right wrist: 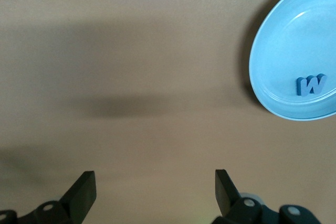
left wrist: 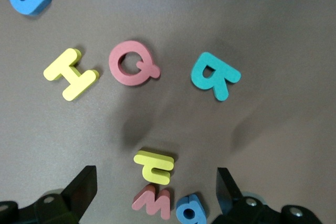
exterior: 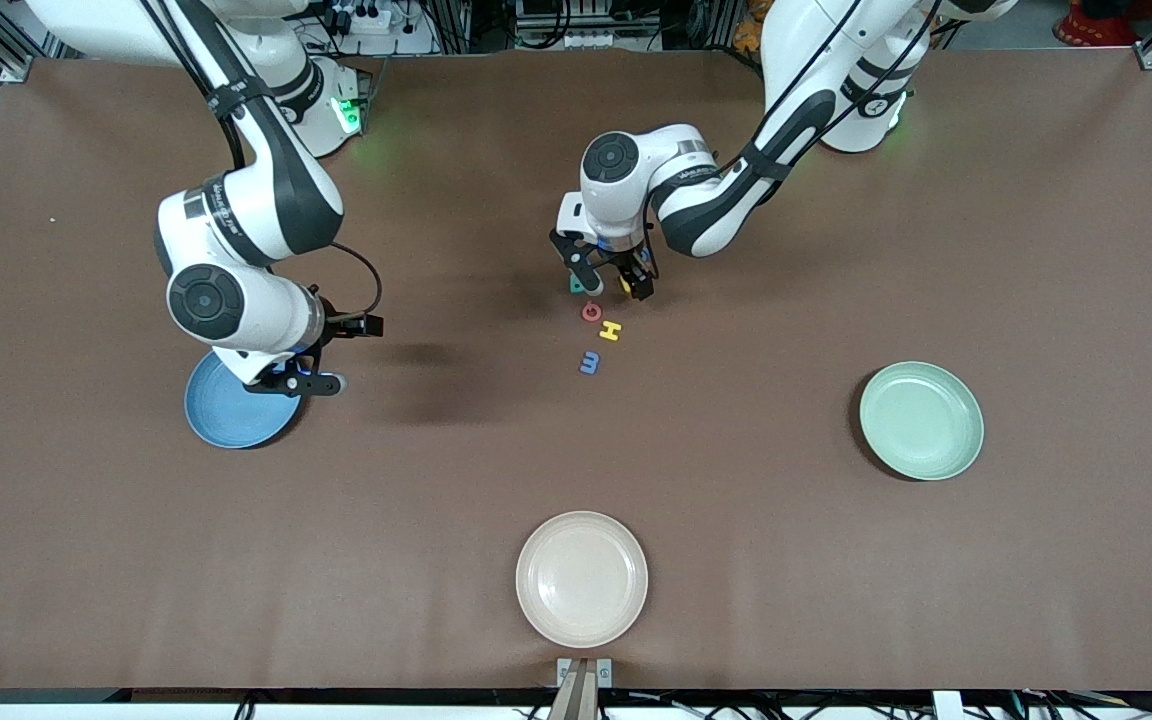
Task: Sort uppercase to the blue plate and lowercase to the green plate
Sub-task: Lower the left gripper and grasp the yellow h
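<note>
A brown tabletop (exterior: pixel 576 470) carries three plates and a small cluster of toy letters near its middle.

The left claw (exterior: pixel 614 285) hangs low over the letter cluster, fingers spread wide and gripping nothing. In the left wrist view, a small yellow h (left wrist: pixel 153 165) lies between its two fingers, with a dark red w (left wrist: pixel 152 201) and a rounded blue letter (left wrist: pixel 190 209) touching each other just beside it. Apart from these lie a teal R (left wrist: pixel 214 75), a red Q (left wrist: pixel 132 63) and a yellow H (left wrist: pixel 71 73). A blue m (exterior: pixel 589 362) sits alone at the cluster's end nearest the front camera, just past the yellow H.

The right claw (exterior: pixel 294 382) hovers over bare table beside the blue plate (exterior: pixel 226 420), toward the right arm's end of the tabletop. Its fingers are also spread and empty. In the right wrist view, a blue M (right wrist: pixel 311 84) lies inside that plate, off to one side of the claw.

The green plate (exterior: pixel 921 420) sits toward the left arm's end, with no letters on it. A cream plate (exterior: pixel 582 578) lies nearest the front camera.
</note>
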Action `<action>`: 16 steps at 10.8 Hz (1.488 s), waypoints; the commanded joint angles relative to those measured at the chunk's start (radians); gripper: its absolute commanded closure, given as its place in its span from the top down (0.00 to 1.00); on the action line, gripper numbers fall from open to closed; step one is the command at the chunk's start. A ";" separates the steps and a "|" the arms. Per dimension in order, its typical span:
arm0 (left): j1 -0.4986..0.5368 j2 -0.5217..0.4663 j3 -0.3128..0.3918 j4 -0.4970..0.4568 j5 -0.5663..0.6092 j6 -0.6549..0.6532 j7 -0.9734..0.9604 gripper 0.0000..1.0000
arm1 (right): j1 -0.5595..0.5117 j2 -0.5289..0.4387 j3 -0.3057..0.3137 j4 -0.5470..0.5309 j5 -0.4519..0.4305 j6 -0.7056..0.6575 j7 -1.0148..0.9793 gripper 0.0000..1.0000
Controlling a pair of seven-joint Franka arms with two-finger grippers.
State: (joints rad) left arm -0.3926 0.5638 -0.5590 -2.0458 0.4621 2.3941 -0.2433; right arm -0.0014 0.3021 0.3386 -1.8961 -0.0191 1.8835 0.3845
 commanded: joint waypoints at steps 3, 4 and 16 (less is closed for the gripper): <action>-0.009 0.010 0.001 -0.007 0.050 0.025 -0.091 0.97 | -0.008 -0.008 0.008 -0.001 0.011 -0.004 0.016 1.00; -0.008 0.022 0.001 -0.010 0.084 0.043 -0.100 0.97 | -0.008 -0.008 0.008 -0.001 0.011 -0.004 0.016 1.00; -0.003 0.028 0.001 -0.042 0.121 0.050 -0.215 0.86 | -0.006 -0.008 0.008 0.005 0.002 -0.004 0.007 1.00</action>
State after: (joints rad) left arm -0.3956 0.6162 -0.5594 -2.0569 0.5487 2.4378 -0.4155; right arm -0.0019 0.3021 0.3397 -1.8952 -0.0191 1.8835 0.3858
